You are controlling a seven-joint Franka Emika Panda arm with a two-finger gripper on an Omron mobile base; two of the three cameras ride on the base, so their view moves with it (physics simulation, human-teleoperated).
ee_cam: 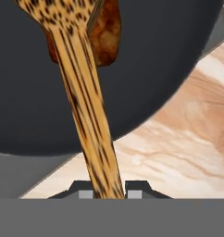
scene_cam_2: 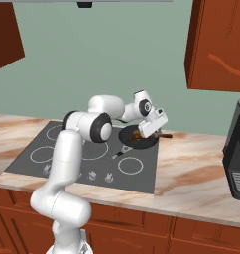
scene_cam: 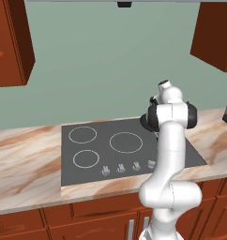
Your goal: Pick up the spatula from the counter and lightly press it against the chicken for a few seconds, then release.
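The claw [ee_cam: 109, 193] is clamped on the flat, dark-streaked wooden handle of the spatula [ee_cam: 84, 111]. Its broad, speckled blade lies across the lumpy brown chicken [ee_cam: 109, 39] inside a round, matte black pan [ee_cam: 169, 69], just beside the glossy marbled surface [ee_cam: 192, 139].

Top edge cuts spatula [ee_cam: 88, 115] blade; chicken [ee_cam: 110, 39] partly hidden behind it; pan [ee_cam: 169, 60] cropped at edges.
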